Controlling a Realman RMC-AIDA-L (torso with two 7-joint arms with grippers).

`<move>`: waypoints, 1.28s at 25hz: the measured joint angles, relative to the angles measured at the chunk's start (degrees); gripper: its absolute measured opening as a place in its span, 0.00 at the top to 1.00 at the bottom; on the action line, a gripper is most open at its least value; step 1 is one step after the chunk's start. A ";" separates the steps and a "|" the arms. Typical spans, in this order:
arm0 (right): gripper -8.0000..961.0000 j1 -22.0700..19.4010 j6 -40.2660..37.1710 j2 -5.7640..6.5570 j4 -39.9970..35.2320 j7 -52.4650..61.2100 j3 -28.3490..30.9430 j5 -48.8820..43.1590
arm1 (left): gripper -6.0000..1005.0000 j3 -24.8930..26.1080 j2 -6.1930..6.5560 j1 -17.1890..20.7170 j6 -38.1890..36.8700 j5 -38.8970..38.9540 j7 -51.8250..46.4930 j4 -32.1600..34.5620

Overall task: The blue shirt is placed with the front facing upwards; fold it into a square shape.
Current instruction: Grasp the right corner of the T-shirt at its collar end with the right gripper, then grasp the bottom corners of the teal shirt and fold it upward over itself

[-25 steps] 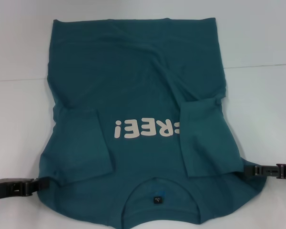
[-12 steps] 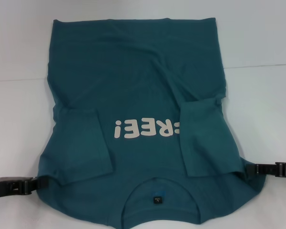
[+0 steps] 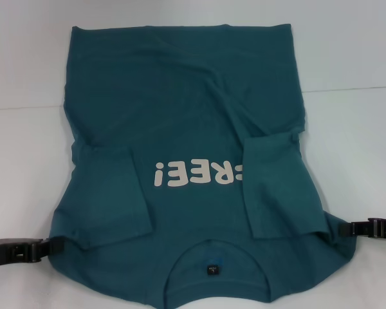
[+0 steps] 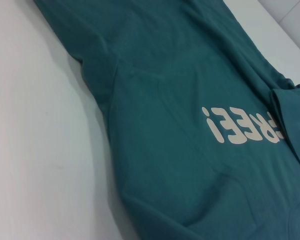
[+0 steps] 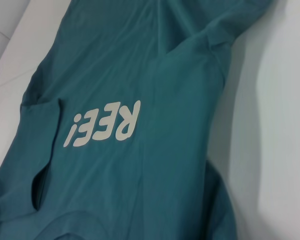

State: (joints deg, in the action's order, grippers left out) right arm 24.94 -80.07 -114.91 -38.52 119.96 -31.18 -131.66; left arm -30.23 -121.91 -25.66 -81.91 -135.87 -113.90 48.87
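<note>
Between both end effectors, left [image 3: 51, 247] and right [image 3: 349, 228], lies the blue shirt [image 3: 186, 129].

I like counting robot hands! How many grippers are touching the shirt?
2. The left gripper meets the blue shirt at its near left edge; the right gripper at its near right edge.

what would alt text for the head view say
A blue shirt lies front up on a white table, both sleeves folded inward, collar nearest the camera. The left hand and right hand sit at the shirt's near side edges.
</note>
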 joint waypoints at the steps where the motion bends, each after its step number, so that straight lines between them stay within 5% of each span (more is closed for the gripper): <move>1: 0.71 0.01 0.07 -0.01 -0.08 0.06 -0.01 0.00 | 0.99 0.00 0.01 0.00 0.00 0.00 0.00 0.00; 2: 0.84 0.01 0.10 -0.01 -0.12 0.08 -0.01 0.00 | 0.99 0.00 0.01 0.00 0.00 0.00 0.00 0.00; 8: 0.96 -0.03 0.01 -0.03 -0.08 -0.22 -0.03 0.00 | 0.99 0.00 0.01 -0.21 0.07 0.00 -0.50 0.00; 32: 0.96 -10.86 -11.87 0.17 -0.86 -8.12 12.21 1.42 | 0.99 8.95 2.09 2.36 -10.44 -3.27 -4.40 1.14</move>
State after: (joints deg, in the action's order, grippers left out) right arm 14.09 -91.94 -114.74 -39.38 111.83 -18.96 -130.23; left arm -21.28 -119.83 -23.30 -92.35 -139.14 -118.30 50.01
